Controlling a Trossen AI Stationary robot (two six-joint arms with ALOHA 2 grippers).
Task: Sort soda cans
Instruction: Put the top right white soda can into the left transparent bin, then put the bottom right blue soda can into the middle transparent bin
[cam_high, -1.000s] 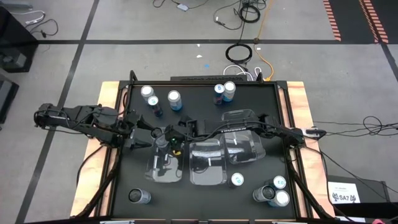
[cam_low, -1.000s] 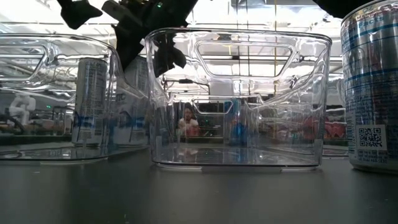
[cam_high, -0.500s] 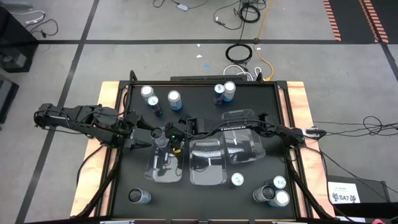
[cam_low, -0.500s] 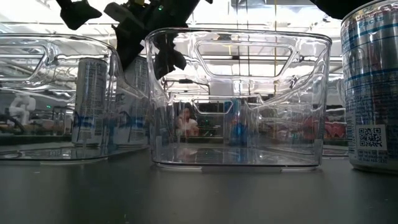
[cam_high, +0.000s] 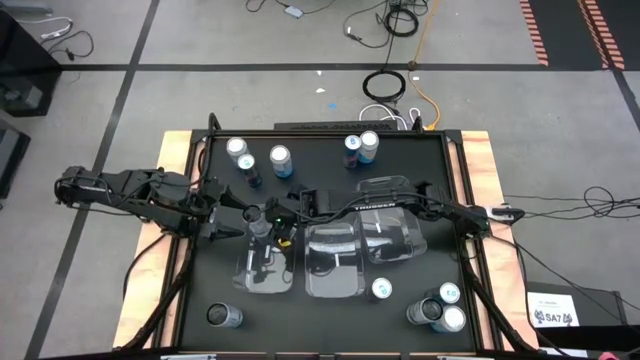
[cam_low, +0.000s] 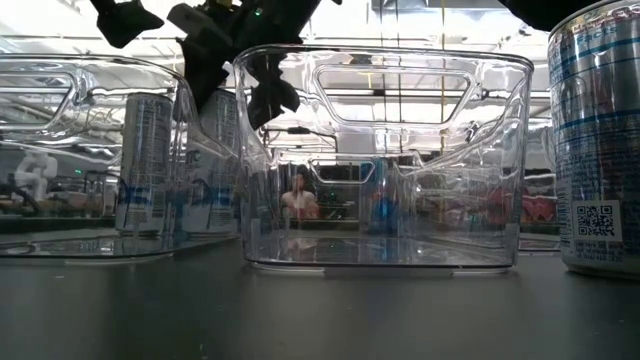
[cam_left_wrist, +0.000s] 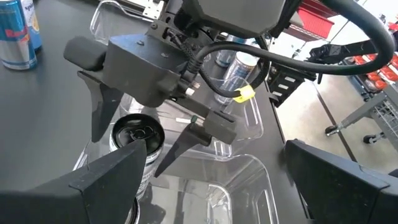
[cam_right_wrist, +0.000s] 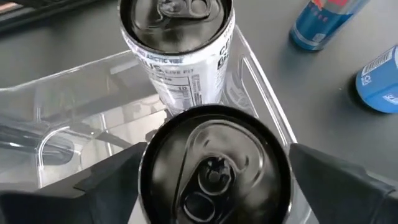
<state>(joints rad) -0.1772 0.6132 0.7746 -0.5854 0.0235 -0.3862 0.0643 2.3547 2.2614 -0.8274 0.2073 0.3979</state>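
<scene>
The right hand (cam_high: 262, 219) is above the left bin (cam_high: 262, 262), its fingers (cam_right_wrist: 112, 180) spread wide on either side of a dark-topped can (cam_right_wrist: 214, 168) and clear of its wall. A second ago the fingers stood closer to the can; they have now parted, and the can stands upright in the bin on its own. Judged from this, the can has been released and this placement is done; the hand has yet to lift away.

The left hand (cam_high: 222, 226) waits just beside the right hand, at the bin's left edge, fingers open and empty.

Beside the released can, a second can (cam_right_wrist: 180, 50) with a white label stands in the same bin. The middle bin (cam_high: 336, 258) and right bin (cam_high: 392, 232) adjoin it. Unsorted cans remain on the table (cam_high: 330, 318): five toward the far edge, one (cam_high: 381, 289) near the middle bin, three at the near right corner, one (cam_high: 224, 316) at the near left.

The right wrist view shows the gaps between fingers and can; the high view does not resolve them. The left wrist view shows the right hand (cam_left_wrist: 134, 146) from the side, open over the can top (cam_left_wrist: 138, 132). The low view shows two cans (cam_low: 148, 160) through the bin wall, and the middle bin (cam_low: 380, 160) empty.
</scene>
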